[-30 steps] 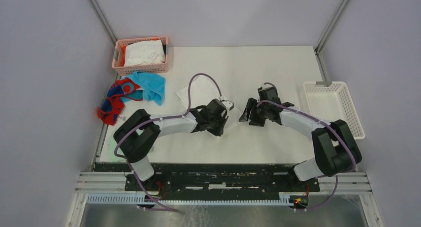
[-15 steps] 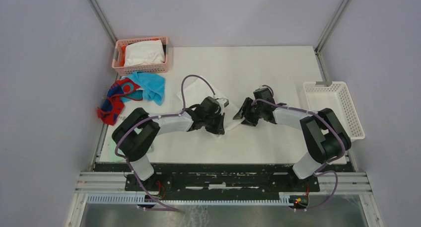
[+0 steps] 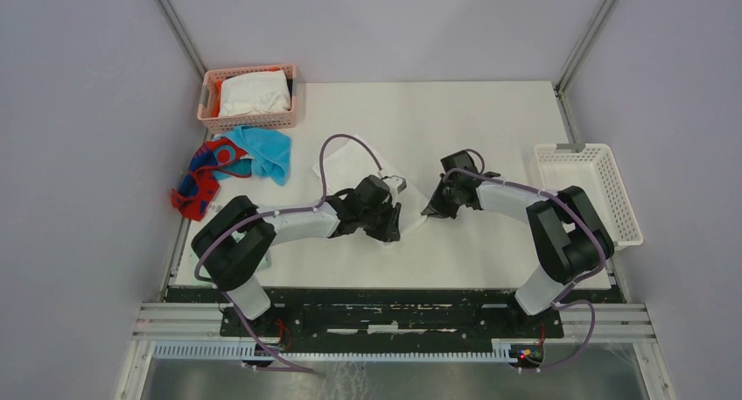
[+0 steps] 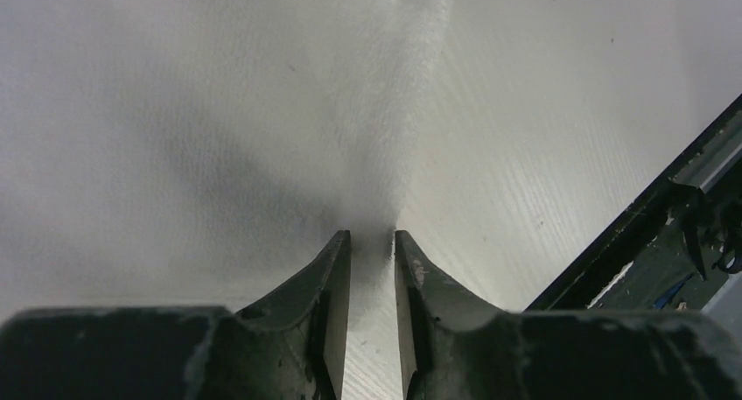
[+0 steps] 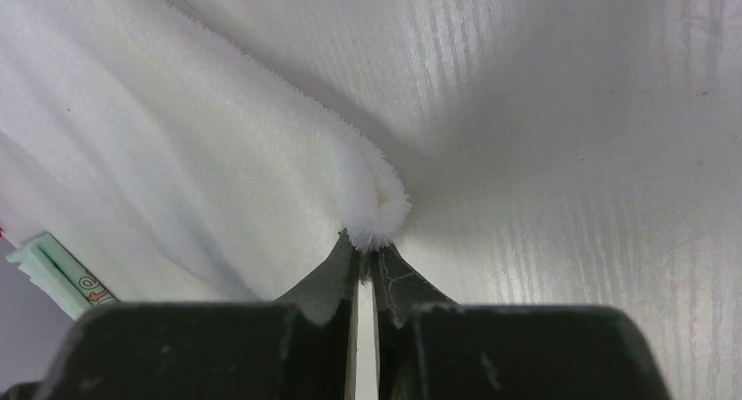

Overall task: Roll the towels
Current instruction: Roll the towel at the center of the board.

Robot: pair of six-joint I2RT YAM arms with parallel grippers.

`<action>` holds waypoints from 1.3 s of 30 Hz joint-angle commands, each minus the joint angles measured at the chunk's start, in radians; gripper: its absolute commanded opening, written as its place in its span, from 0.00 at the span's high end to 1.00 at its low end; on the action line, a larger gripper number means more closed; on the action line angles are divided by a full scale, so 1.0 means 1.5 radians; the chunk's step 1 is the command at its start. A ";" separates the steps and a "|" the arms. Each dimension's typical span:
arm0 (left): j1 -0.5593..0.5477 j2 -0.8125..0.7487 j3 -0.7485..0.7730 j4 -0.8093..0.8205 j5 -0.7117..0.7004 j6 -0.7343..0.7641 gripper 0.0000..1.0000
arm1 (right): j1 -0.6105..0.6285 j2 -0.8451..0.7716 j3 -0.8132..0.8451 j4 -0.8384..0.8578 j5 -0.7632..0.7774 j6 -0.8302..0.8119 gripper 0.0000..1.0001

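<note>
The white towel [image 3: 350,164] lies spread in the middle of the table, partly under my left arm. My left gripper [image 3: 392,228] sits low at its near edge. In the left wrist view the left gripper [image 4: 372,235] has its jaws a little apart, and the fuzzy towel [image 4: 262,111] edge reaches just between the tips. My right gripper [image 3: 434,209] is at the towel's right corner. The right gripper [image 5: 367,242] is shut, pinching a folded tip of the towel [image 5: 219,155]. The turquoise towel [image 3: 265,151] and the red towel [image 3: 201,179] lie crumpled at the table's left edge.
A pink basket [image 3: 208,111] holding white cloth stands at the back left. A white basket [image 3: 584,148] sits past the right edge. The table's dark front rail [image 4: 665,216] runs close in front of the left gripper. A pale green strip [image 5: 52,273] shows beside the towel.
My right gripper has moved left to the towel's corner and closed on it. My left gripper's jaws have parted slightly, and it has shifted a little toward the front edge.
</note>
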 commanded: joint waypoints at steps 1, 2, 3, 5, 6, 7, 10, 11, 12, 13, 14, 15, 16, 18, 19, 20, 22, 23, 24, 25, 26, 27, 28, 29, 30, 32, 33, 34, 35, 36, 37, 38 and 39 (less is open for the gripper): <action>-0.032 -0.049 -0.002 0.006 -0.060 0.008 0.64 | 0.008 0.016 0.053 -0.090 0.037 0.016 0.93; -0.042 -0.055 -0.001 0.004 -0.075 0.014 0.61 | 0.009 0.013 0.056 -0.097 0.042 0.019 0.95; -0.051 -0.063 -0.002 0.004 -0.101 0.020 0.57 | 0.010 0.010 0.060 -0.105 0.046 0.022 0.98; -0.074 -0.073 0.003 0.001 -0.150 0.036 0.51 | 0.011 0.005 0.069 -0.124 0.053 0.025 1.00; -0.088 -0.075 0.007 0.000 -0.175 0.046 0.49 | 0.011 0.003 0.074 -0.134 0.057 0.027 1.00; -0.103 -0.075 0.012 -0.002 -0.207 0.056 0.46 | 0.010 0.002 0.080 -0.144 0.060 0.031 1.00; -0.149 -0.058 0.026 -0.003 -0.303 0.086 0.41 | 0.010 0.004 0.101 -0.183 0.060 0.042 1.00; -0.161 -0.049 0.033 -0.004 -0.341 0.095 0.40 | 0.011 0.005 0.107 -0.194 0.058 0.049 1.00; -0.174 -0.038 0.042 -0.006 -0.356 0.106 0.40 | 0.011 0.005 0.112 -0.204 0.055 0.054 1.00; -0.184 -0.026 0.050 -0.007 -0.384 0.116 0.39 | 0.011 0.005 0.121 -0.213 0.054 0.058 1.00; -0.196 -0.015 0.061 -0.008 -0.400 0.125 0.39 | 0.010 0.005 0.127 -0.224 0.053 0.060 1.00; -0.205 -0.004 0.069 -0.008 -0.418 0.134 0.39 | 0.011 0.005 0.134 -0.234 0.052 0.061 1.00; -0.214 0.007 0.075 -0.009 -0.435 0.141 0.39 | 0.010 0.005 0.140 -0.244 0.053 0.060 1.00; -0.232 0.028 0.089 -0.007 -0.469 0.155 0.39 | 0.011 0.003 0.152 -0.259 0.054 0.059 1.00; -0.241 0.040 0.096 -0.008 -0.486 0.161 0.39 | 0.011 0.003 0.156 -0.265 0.056 0.058 1.00; -0.246 0.050 0.103 -0.009 -0.502 0.170 0.39 | 0.011 0.002 0.160 -0.268 0.057 0.057 1.00; -0.255 0.071 0.117 -0.011 -0.518 0.181 0.39 | 0.011 0.002 0.164 -0.274 0.058 0.056 1.00; -0.257 0.079 0.123 -0.013 -0.541 0.185 0.40 | 0.010 0.002 0.163 -0.274 0.058 0.055 1.00; -0.259 0.088 0.127 -0.016 -0.551 0.189 0.40 | 0.011 0.003 0.164 -0.274 0.057 0.055 1.00; -0.260 0.094 0.131 -0.018 -0.560 0.191 0.41 | 0.011 0.004 0.165 -0.274 0.055 0.054 1.00; -0.260 0.102 0.134 -0.020 -0.567 0.194 0.42 | 0.011 0.005 0.165 -0.274 0.054 0.054 1.00; -0.260 0.106 0.136 -0.021 -0.571 0.196 0.44 | 0.011 0.005 0.165 -0.273 0.053 0.054 1.00; -0.261 0.111 0.137 -0.022 -0.574 0.198 0.46 | 0.010 0.005 0.165 -0.273 0.053 0.053 1.00; -0.261 0.114 0.136 -0.023 -0.576 0.197 0.49 | 0.011 0.005 0.165 -0.272 0.053 0.053 1.00; -0.261 0.116 0.136 -0.025 -0.576 0.198 0.54 | 0.011 0.005 0.165 -0.270 0.054 0.053 1.00; -0.262 0.115 0.135 -0.026 -0.570 0.194 0.67 | 0.010 0.005 0.164 -0.263 0.053 0.050 1.00; -0.262 0.111 0.134 -0.026 -0.564 0.191 0.73 | 0.010 0.005 0.164 -0.260 0.052 0.047 1.00; -0.262 0.106 0.131 -0.025 -0.559 0.189 0.79 | 0.010 0.004 0.162 -0.255 0.053 0.044 1.00; -0.261 0.101 0.129 -0.024 -0.551 0.186 0.83 | 0.011 0.003 0.161 -0.249 0.053 0.038 1.00; -0.261 0.094 0.126 -0.021 -0.542 0.183 0.87 | 0.010 0.002 0.158 -0.243 0.054 0.032 1.00; -0.259 0.086 0.123 -0.019 -0.530 0.180 0.90 | 0.010 -0.001 0.155 -0.231 0.052 0.023 0.99; -0.254 0.080 0.117 -0.015 -0.501 0.173 0.92 | 0.010 -0.005 0.151 -0.222 0.048 0.016 0.98; -0.246 0.072 0.113 -0.012 -0.468 0.165 0.94 | 0.010 -0.010 0.145 -0.206 0.039 0.008 0.95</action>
